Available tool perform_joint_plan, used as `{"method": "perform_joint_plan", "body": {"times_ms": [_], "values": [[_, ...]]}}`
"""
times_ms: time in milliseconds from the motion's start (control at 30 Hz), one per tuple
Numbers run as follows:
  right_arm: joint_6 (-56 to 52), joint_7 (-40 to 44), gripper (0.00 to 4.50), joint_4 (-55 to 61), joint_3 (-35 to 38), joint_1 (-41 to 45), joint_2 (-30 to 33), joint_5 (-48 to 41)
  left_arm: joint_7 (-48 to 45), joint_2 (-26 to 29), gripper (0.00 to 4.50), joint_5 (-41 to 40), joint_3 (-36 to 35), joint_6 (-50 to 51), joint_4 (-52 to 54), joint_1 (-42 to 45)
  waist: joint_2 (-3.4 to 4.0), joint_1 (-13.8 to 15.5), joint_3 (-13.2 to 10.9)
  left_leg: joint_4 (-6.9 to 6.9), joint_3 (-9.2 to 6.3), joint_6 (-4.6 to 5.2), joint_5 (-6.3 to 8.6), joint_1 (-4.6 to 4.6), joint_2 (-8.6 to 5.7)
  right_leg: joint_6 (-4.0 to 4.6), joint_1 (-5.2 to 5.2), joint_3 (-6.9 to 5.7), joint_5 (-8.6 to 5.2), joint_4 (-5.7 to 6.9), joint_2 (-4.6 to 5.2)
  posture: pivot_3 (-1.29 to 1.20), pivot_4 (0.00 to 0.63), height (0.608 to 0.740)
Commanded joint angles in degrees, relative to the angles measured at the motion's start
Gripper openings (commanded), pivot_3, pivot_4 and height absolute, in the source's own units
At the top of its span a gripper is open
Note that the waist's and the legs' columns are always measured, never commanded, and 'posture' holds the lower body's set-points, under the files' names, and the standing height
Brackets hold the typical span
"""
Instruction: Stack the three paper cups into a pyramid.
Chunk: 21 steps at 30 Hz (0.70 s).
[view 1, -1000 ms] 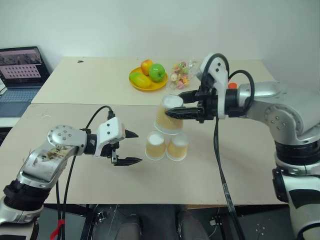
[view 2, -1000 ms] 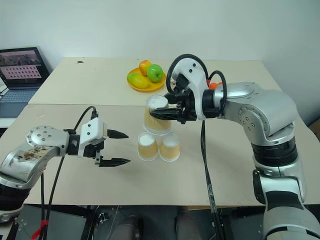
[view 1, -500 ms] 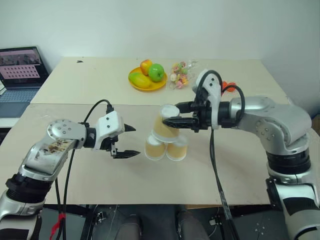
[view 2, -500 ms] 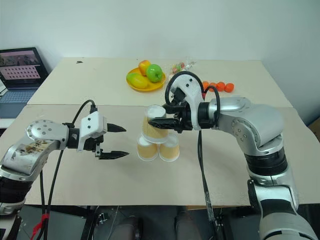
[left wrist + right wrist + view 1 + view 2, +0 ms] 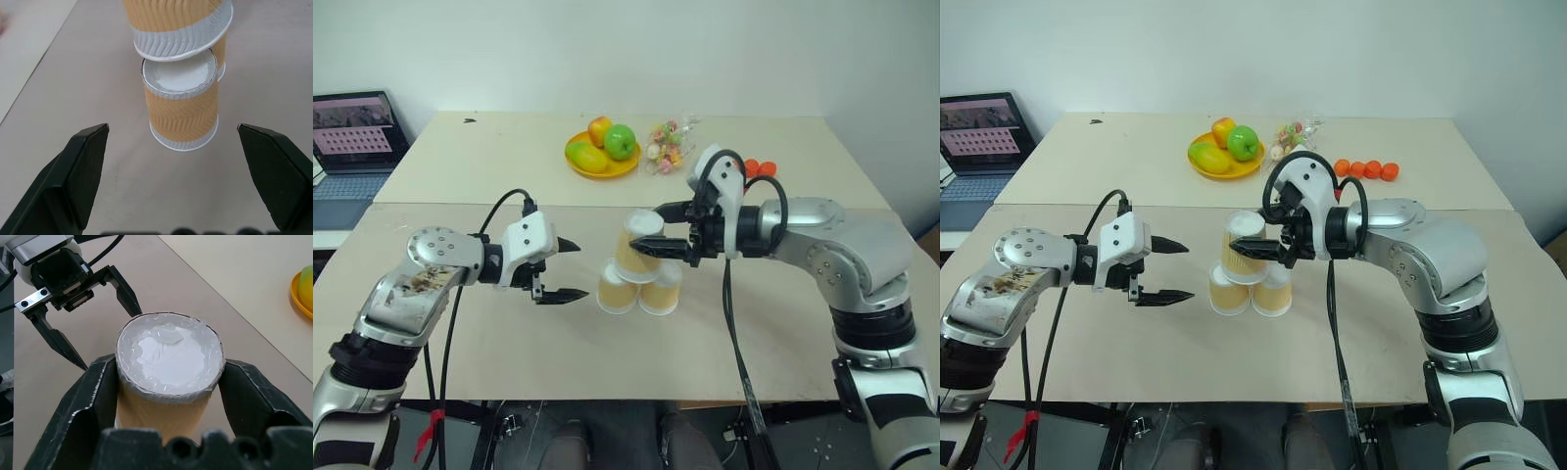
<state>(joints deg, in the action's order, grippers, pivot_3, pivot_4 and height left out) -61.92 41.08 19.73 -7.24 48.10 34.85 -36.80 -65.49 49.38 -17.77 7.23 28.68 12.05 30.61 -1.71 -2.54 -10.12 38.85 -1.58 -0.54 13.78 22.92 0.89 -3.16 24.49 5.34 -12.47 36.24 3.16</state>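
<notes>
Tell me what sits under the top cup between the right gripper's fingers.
Under the top cup, two upside-down paper cups stand side by side on the table: the left cup and the right cup. Whether the top cup fully rests on both is partly hidden by the right gripper.

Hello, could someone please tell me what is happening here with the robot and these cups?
The robot is building a pyramid from three paper cups. Two cups stand upside down, side by side on the table. The third cup sits on top of them, with the right end effector around it; its fingers are touching the cup. The left end effector is open beside the stack, holding nothing.
</notes>
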Motion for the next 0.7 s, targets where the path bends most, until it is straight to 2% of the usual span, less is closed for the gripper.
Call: {"method": "perform_joint_plan", "body": {"times_ms": [33,333,500,700], "values": [[0.82,0.24,4.42,2.10,1.01,-0.01,0.66,0.06,0.18,-0.20,4.50,0.95,-0.30,-1.58,-0.10,1.59,0.00,-0.02,0.00,0.00,0.00,0.00,0.00,0.00,0.00,0.00,0.00,0.00,0.00,0.00,0.00,0.00,0.150,0.734],[-1.51,-0.38,4.42,3.32,3.45,1.43,0.39,-2.73,0.07,-1.28,4.50,1.93,0.42,-2.67,-1.68,2.55,0.00,0.01,0.00,0.00,-0.01,0.00,0.00,0.00,0.00,0.00,0.00,0.00,0.00,0.00,0.00,0.00,0.150,0.734],[-7.94,-3.57,4.42,2.20,11.39,6.49,-3.62,-11.26,-0.85,-1.28,4.50,2.21,0.22,-3.34,-2.00,2.44,0.00,-0.20,0.00,-0.01,0.00,0.00,0.00,0.00,0.01,0.01,0.03,0.02,0.01,0.04,0.00,0.00,0.150,0.734],[-10.85,-6.17,4.42,-0.02,15.39,11.18,-2.80,-14.75,-0.72,-1.85,4.50,1.81,-0.15,-3.34,-2.38,2.13,0.00,0.01,0.00,-0.01,-0.06,0.00,0.00,0.01,0.00,0.02,0.01,-0.04,0.01,0.02,0.01,0.00,0.150,0.734]]}}
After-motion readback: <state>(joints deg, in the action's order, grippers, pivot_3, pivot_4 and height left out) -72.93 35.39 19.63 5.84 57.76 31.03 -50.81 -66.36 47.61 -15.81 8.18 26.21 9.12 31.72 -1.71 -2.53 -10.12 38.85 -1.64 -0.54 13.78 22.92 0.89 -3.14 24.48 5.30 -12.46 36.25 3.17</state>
